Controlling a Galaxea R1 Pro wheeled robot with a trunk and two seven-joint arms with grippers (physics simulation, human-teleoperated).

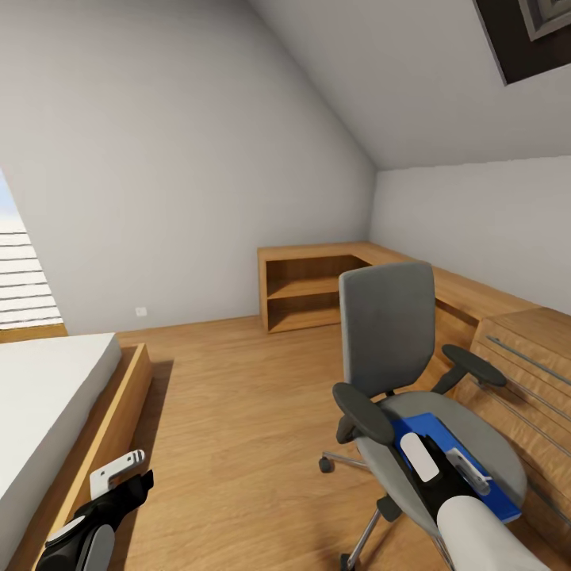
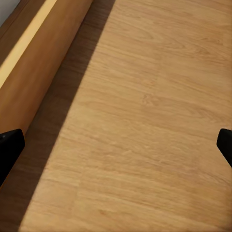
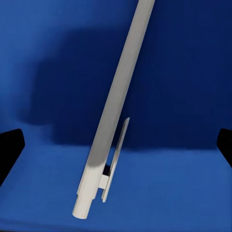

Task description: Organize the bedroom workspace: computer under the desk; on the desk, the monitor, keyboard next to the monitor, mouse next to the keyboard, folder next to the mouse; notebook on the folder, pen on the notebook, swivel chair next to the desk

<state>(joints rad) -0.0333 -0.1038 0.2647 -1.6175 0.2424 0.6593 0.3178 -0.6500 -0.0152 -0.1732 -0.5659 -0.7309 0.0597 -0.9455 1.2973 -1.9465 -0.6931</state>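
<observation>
On the swivel chair seat, the pen lies lengthwise on the folder, centred between the right gripper fingers (spread wide, holding nothing).

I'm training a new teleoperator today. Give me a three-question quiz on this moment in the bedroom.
1. True or false: the folder lies on the chair seat.
2. What rests on the folder under the right gripper? A) mouse B) pen C) keyboard
3. The left gripper hangs over the bare ____, beside the bed frame.

Key: 1 true. 2 B, a grey pen between wide-apart fingers. 3 floor.
</observation>
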